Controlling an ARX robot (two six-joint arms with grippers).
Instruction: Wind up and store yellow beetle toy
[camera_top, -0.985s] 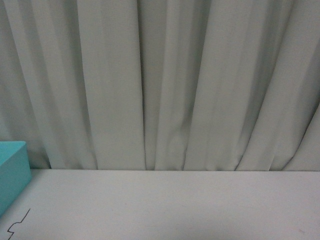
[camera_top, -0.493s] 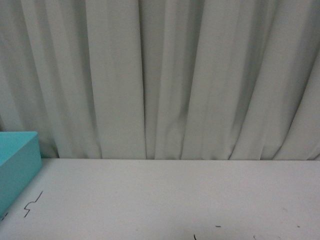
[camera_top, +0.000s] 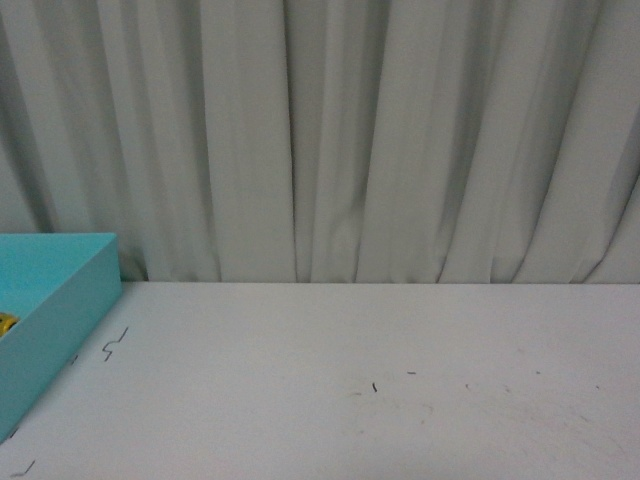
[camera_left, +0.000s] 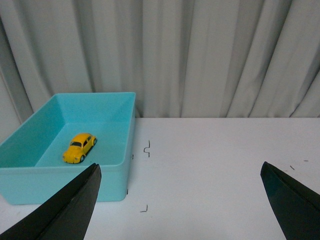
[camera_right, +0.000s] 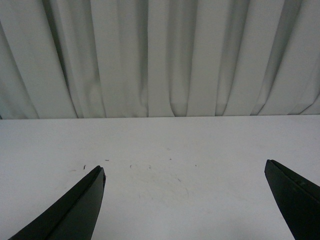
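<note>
The yellow beetle toy sits inside the turquoise box on the white surface, so storing looks done. It lies ahead of the left gripper, off toward one jaw, well apart, with the box wall between. Its long axis runs diagonally across the box floor; which end is the nose I cannot tell. Both the left and right gripper have jaws spread wide, empty. The left arm is nearer

Yellow car, turquoise bin, white table

The yellow beetle toy has dark windows; the bin is plain turquoise, the table white with small black marks, the curtain pale grey, both tools' fingers black.
</note>
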